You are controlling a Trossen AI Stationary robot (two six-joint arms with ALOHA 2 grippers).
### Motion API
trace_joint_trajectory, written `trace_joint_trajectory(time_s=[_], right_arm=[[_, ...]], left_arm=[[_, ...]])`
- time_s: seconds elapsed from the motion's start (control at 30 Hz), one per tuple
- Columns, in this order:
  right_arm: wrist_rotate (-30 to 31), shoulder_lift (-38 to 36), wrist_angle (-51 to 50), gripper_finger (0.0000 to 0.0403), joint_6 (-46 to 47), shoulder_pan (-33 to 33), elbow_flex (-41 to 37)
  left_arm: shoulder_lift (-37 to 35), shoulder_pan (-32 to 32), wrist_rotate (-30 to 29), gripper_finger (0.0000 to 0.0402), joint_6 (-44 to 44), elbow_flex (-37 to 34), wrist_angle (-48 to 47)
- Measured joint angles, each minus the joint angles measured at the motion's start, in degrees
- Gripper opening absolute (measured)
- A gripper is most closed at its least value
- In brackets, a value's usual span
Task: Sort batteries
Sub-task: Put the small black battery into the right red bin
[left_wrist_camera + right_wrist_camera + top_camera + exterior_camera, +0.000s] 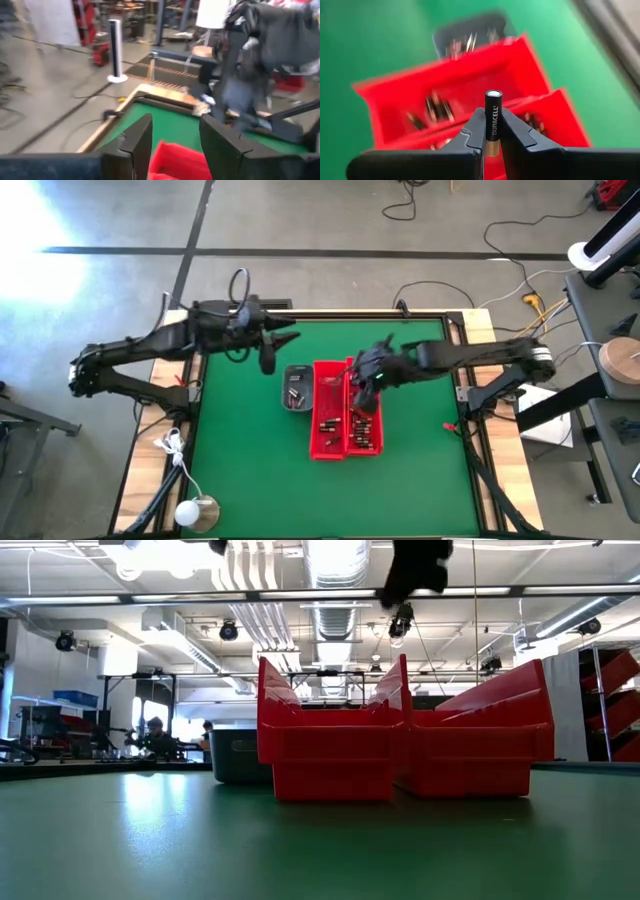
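My right gripper [366,383] hovers over the two long red bins [345,420] and is shut on one black-and-copper battery [493,120]. Several small batteries [437,107] lie in the bins, and more [465,42] lie in the grey tray [296,387], which stands to the left of the bins. My left gripper [175,145] is open and empty. It hangs in the air above the table's far left part, just beyond the grey tray [238,755]. In the low view, the bins [330,740] stand side by side on the green mat. My right gripper pinches the battery between its two fingertips [475,132], at the copper-coloured end and lower black body [492,142]. The battery lies along the fingers and sticks out past their ends, its silvery cap [493,93] pointing away. It is lifted clear above the red bins.
The green mat [250,470] has free room on its near and left parts. A wooden frame [470,380] runs round the table. A white cable and a small lamp [198,512] lie at the near left corner. People sit far off in the room [155,735].
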Motion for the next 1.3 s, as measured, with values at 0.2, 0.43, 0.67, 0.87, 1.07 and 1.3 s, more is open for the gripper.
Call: trace_joint_trajectory(time_s=[0.2, 0.43, 0.67, 0.87, 1.07, 1.3], right_arm=[[-2.99, 9.35, -7.17, 0.0025, -5.04, 0.61, -0.37], [-2.4, 14.87, -9.69, 0.0025, -9.43, 3.07, 0.65], [-1.84, 21.48, -7.28, 0.0025, -6.3, 7.88, 0.58], [-2.14, 28.21, -7.18, 0.0025, -6.7, 9.59, 0.41], [-2.89, 31.22, -7.27, 0.0025, -5.19, 9.44, 0.38], [-4.91, 32.12, -7.08, 0.0042, -3.86, 9.31, 0.06]], left_arm=[[-6.63, 0.0, -5.21, 0.0143, 4.83, 0.67, -4.17], [-12.94, -0.01, -8.08, 0.0143, 7.08, 0.6, -12.42], [-17.37, 0.0, -8.67, 0.0143, 6.73, 0.56, -19.36], [-20.24, 0.0, -8.6, 0.0143, 7.7, 0.54, -23.55], [-22.2, 0.0, -8.56, 0.0143, 8.54, 0.54, -25.2], [-23.64, -0.02, -8.49, 0.0143, 6.65, 0.54, -26.9]])
